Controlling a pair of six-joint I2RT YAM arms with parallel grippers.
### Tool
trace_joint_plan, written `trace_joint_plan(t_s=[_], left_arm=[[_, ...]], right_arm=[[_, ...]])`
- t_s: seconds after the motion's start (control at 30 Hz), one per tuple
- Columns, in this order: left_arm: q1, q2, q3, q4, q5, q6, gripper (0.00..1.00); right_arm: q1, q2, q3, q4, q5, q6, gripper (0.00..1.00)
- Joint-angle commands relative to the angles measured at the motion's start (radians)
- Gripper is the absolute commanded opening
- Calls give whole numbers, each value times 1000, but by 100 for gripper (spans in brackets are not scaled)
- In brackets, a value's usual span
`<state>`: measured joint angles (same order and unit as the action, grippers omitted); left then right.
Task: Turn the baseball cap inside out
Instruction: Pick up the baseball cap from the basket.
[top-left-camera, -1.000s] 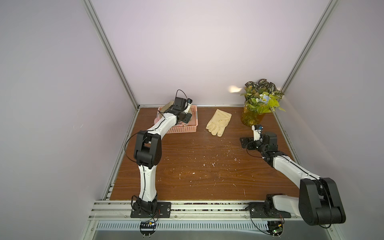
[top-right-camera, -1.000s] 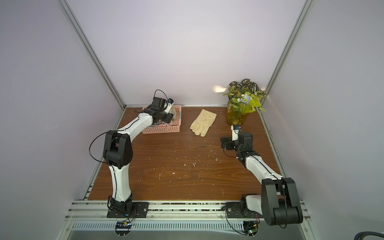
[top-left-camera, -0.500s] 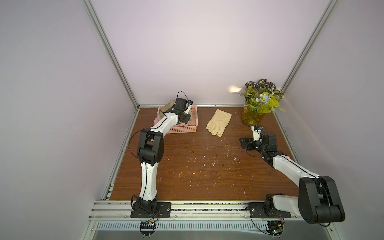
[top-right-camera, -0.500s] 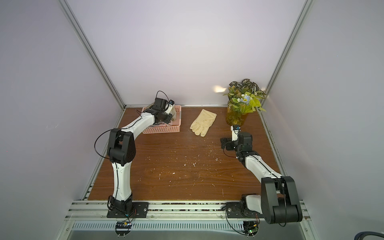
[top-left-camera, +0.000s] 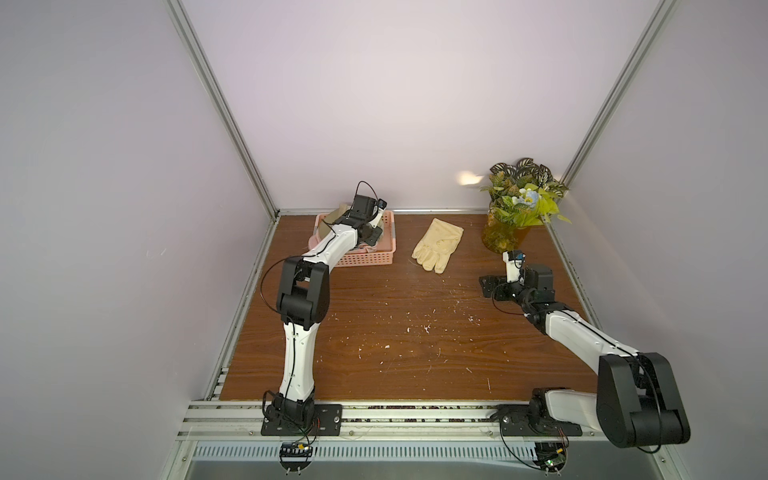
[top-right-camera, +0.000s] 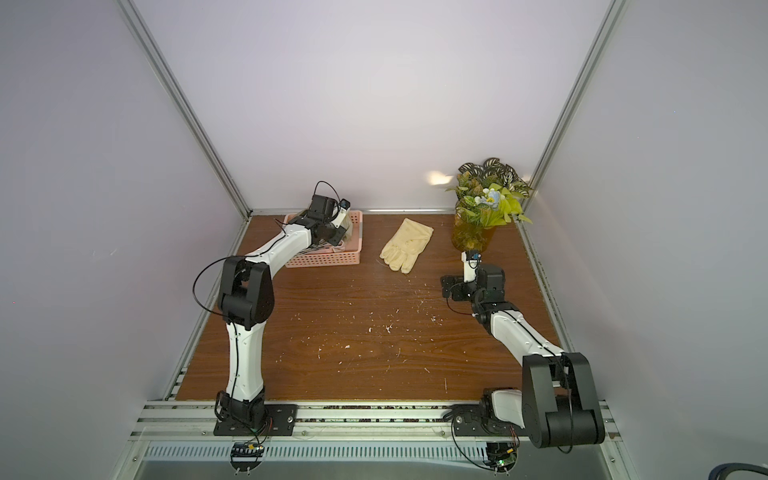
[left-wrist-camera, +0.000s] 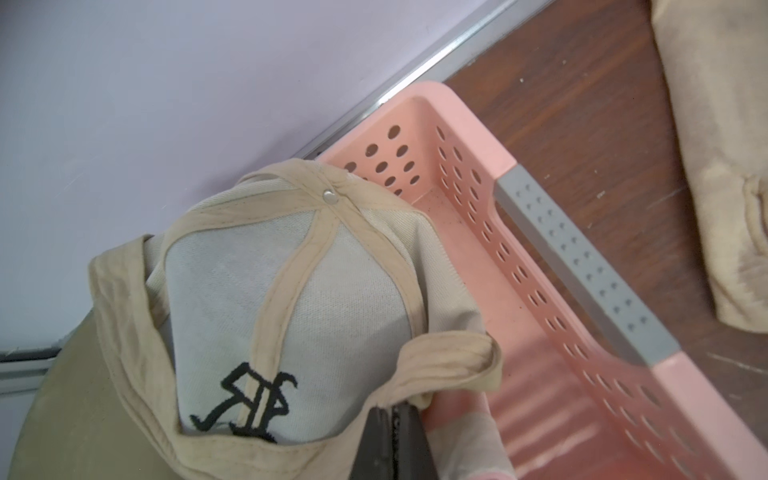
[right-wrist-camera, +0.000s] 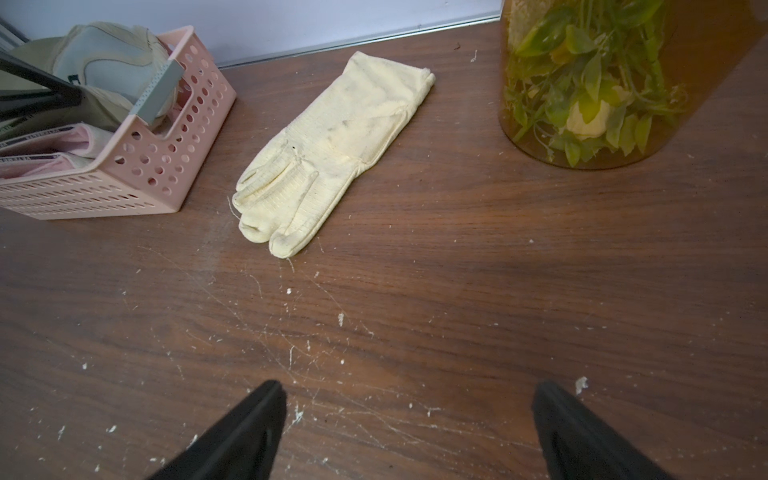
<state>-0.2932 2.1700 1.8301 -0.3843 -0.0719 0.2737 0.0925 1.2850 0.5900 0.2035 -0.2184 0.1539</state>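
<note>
Baseball cap (left-wrist-camera: 291, 291) (in pink basket (left-wrist-camera: 478, 137), glove (right-wrist-camera: 332, 145) nearby) pinched by left gripper (left-wrist-camera: 392, 419); right gripper (right-wrist-camera: 409, 388) spread.

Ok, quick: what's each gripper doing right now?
Left gripper: closed, pinching the edge band of the baseball cap at the pink basket.
Right gripper: open, holding nothing.

Open table (top-left-camera: 395, 332) before glove (top-left-camera: 438, 245) and vase (top-left-camera: 498, 239)

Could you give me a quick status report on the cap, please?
Left gripper shut on cap rim. Right gripper open, empty, over table. Cap in pink basket, lining showing. Glove beside basket, not touching.
</note>
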Motion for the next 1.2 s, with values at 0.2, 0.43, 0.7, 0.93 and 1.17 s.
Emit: trace_joint_plan(t_s=[0.2, 0.43, 0.7, 0.93, 1.17], left_arm=[[-33, -155, 22, -10, -151, -22, 1], [-101, -325, -52, 68, -241, -20, 1], [-250, -478, -132, 55, -188, -27, 1], [-349, -542, -205, -37, 93, -205, 0], [-422, -557, -341, -25, 301, -321, 0]], right_arm=[[8, -58, 67, -40, -50, 24, 99], [9, -130, 78, -40, -155, 47, 96], [48, -227, 77, -13, -248, 33, 92], [170, -336, 54, 59, -220, -75, 92], [294, -397, 8, 95, -180, -216, 93]])
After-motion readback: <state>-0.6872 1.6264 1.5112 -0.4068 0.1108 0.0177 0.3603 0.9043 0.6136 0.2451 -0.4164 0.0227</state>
